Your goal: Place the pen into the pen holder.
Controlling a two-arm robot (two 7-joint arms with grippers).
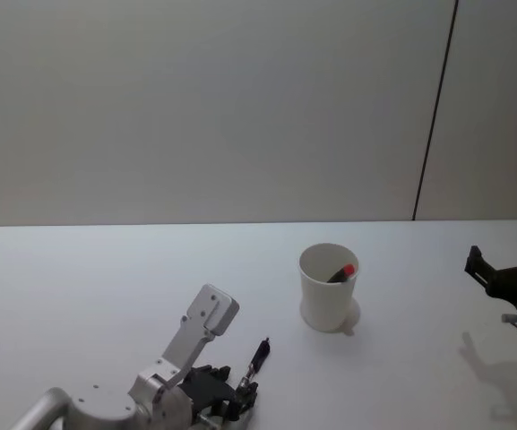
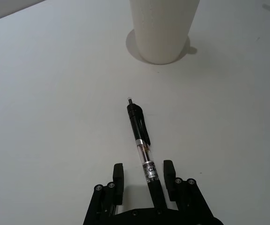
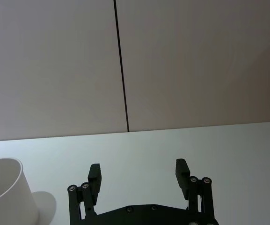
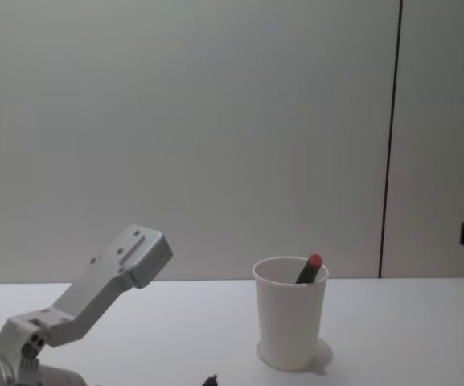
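A black pen lies on the white table, its clicker end toward the pen holder, a white paper cup. My left gripper is open and low at the table, with the pen's front end between its fingers. In the head view the pen sticks out of the left gripper at the near edge, and the pen holder stands farther back to the right. A red-capped pen leans inside the holder. My right gripper is open and holds nothing, at the table's right.
The white table runs back to a plain grey wall with a dark vertical seam. The chest view has the left arm's white link raised at the left and the pen holder at centre.
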